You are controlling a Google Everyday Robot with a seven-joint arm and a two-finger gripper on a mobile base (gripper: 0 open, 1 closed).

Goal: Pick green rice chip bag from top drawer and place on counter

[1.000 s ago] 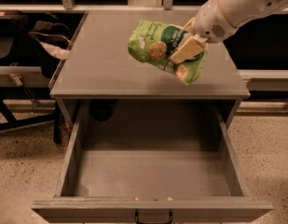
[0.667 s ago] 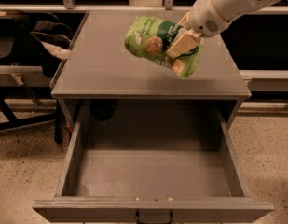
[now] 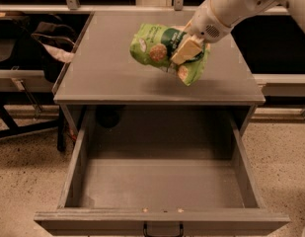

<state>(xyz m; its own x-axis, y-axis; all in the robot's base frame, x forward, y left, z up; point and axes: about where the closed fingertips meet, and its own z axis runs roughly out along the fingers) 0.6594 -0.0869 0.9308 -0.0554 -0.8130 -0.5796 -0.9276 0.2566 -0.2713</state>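
The green rice chip bag (image 3: 162,48) is a crinkly light-green pouch with round tan chip pictures. It hangs tilted in the air above the counter (image 3: 107,68). My gripper (image 3: 187,49) is shut on the bag, with one cream finger (image 3: 184,51) across the bag's right half, and the white arm reaches in from the top right. The top drawer (image 3: 162,181) stands pulled fully out below the counter, its grey bottom bare, with a small dark handle (image 3: 163,229) on its front.
The grey cabinet stands on a speckled floor (image 3: 28,162). A dark chair or frame with a bag on it (image 3: 43,38) stands to the left of the cabinet. A low grey ledge (image 3: 285,83) runs along the right behind the cabinet.
My gripper has carried the bag a little to the left and further back over the counter. The drawer has not moved.
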